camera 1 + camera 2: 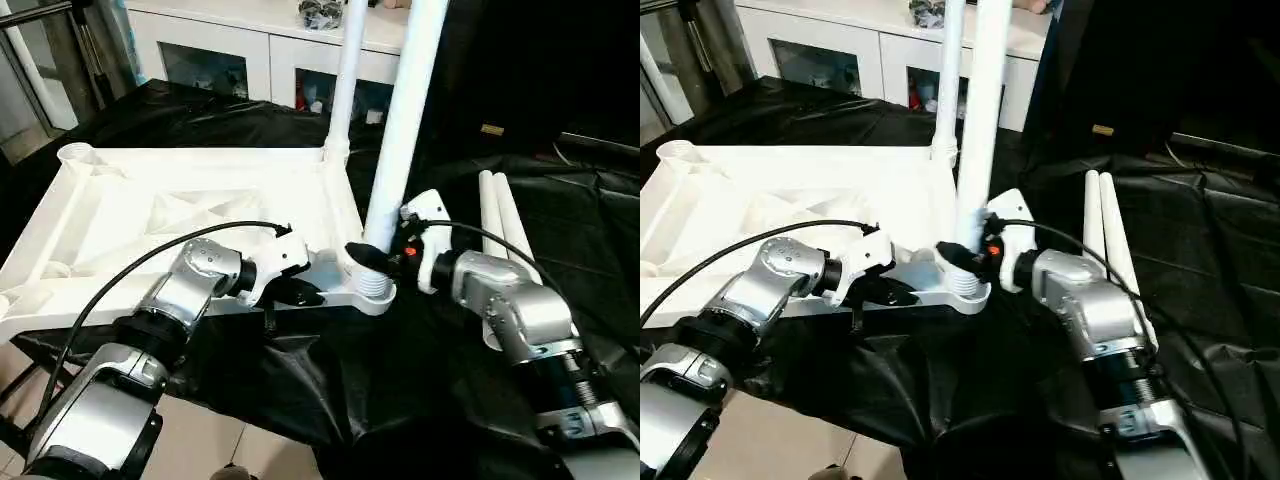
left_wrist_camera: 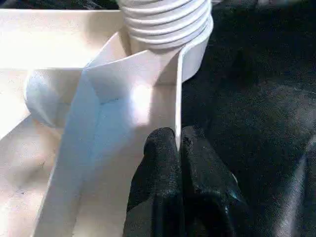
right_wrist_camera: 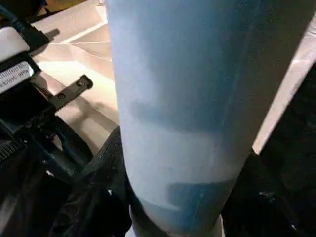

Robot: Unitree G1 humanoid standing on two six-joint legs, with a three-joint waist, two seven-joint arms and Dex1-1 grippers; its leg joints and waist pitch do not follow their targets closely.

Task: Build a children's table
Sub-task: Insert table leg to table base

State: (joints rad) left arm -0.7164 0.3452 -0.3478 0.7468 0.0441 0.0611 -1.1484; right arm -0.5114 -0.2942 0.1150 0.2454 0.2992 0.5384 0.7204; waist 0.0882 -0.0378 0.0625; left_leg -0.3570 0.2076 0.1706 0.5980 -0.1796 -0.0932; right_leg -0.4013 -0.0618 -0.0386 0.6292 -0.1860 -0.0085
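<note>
The white tabletop (image 1: 180, 200) lies upside down on the black-draped work table, ribbed underside up. One white leg (image 1: 347, 80) stands upright in the far right corner socket. A second leg (image 1: 405, 120) stands in the near right corner socket (image 1: 372, 290), and my right gripper (image 1: 375, 255) is shut around its lower end, just above the threaded collar. In the right wrist view this leg (image 3: 182, 113) sits between the black fingers (image 3: 103, 197). My left gripper (image 1: 305, 295) is shut on the tabletop's thin front rim (image 2: 177, 98) beside that socket. Two more legs (image 1: 500, 220) lie side by side on the cloth to the right.
A white cabinet (image 1: 250, 50) with glass doors stands behind the work table. The black cloth (image 1: 300, 380) hangs over the table's near edge, with beige floor (image 1: 200, 440) below. Metal poles (image 1: 60, 60) stand at the back left.
</note>
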